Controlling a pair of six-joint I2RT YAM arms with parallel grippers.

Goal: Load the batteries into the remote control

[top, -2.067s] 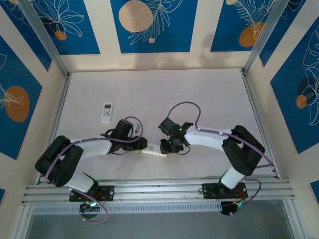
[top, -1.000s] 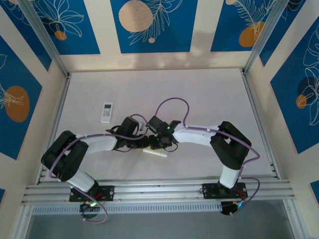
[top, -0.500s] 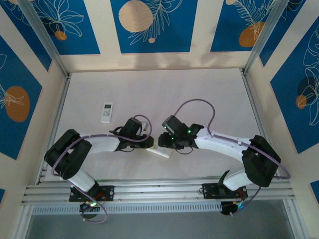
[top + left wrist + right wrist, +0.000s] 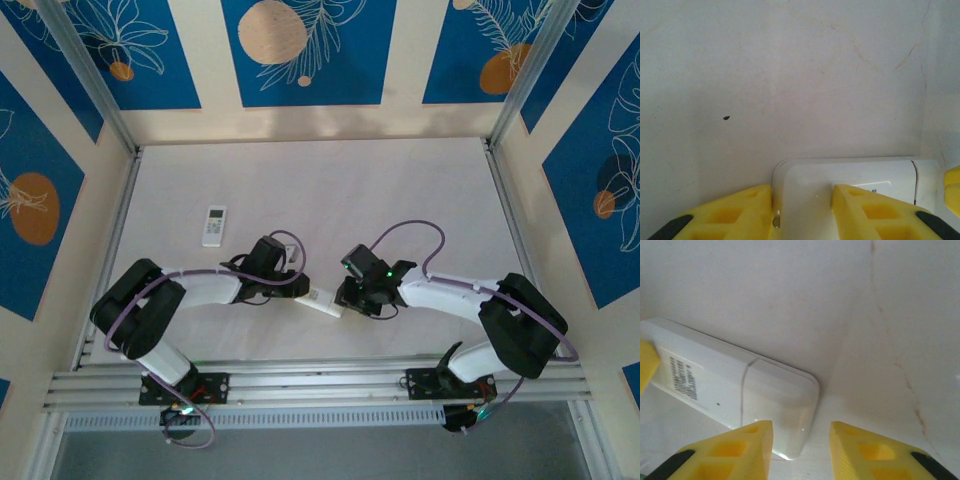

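A white table (image 4: 400, 190) seen from above, with 2 robot arms reaching in from the near edge toward the middle. A white remote control (image 4: 322, 302) lies flat on the table between them, angled slightly, near the front centre. The left gripper (image 4: 299, 290) sits at the remote's left end and the right gripper (image 4: 346, 297) at its right end, both low over it.

From the left wrist camera, 2 yellow fingers (image 4: 740, 212) stand apart with the remote's rounded end in the gap. One finger sits at the remote's edge and the other lies over its body. I cannot tell whether they are pinching it.

From the right wrist camera, the remote lies with its back up. It shows a small block of printed text (image 4: 682, 377) and a curved seam (image 4: 743, 390) across the body. The right gripper's 2 yellow fingers (image 4: 870, 450) are spread, with the remote's rounded corner partly in the gap and bare table beside it, so nothing is clamped.

A second, smaller white remote (image 4: 214, 225) lies well apart, farther back on the left side of the table.
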